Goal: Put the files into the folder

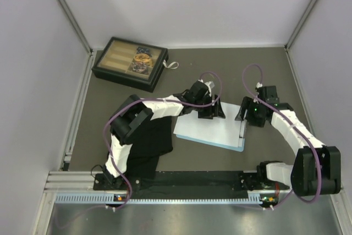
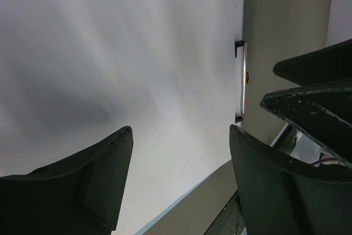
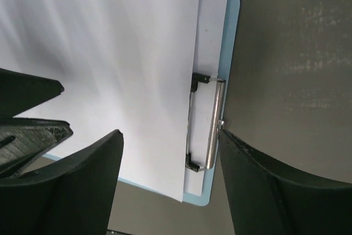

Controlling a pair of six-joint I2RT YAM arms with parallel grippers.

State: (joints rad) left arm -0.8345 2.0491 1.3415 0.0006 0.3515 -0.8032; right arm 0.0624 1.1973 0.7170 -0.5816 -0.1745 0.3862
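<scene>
Hovering with both jaws apart and empty, I read the flat light-blue rectangular clipboard folder (image 3: 198, 192) at the overhead view's centre, long axis left to right. The right gripper (image 3: 170, 182) straddles its small silver metal clip (image 3: 212, 122) at the right end. The left gripper (image 2: 179, 185) hangs over two plain white paper sheets (image 1: 212, 129), slightly offset on the board.

A grey-brown table (image 1: 220, 64) stands in a booth closed by a pale left wall (image 1: 33, 81), far wall (image 1: 187, 4) and right wall (image 1: 330, 64), with slanting metal struts (image 1: 69, 9) at the far corners. A dark box (image 1: 130, 63) sits far left, a black cloth (image 1: 148, 141) near left, a metal rail (image 1: 66, 180) along the near edge; the light is soft and even
</scene>
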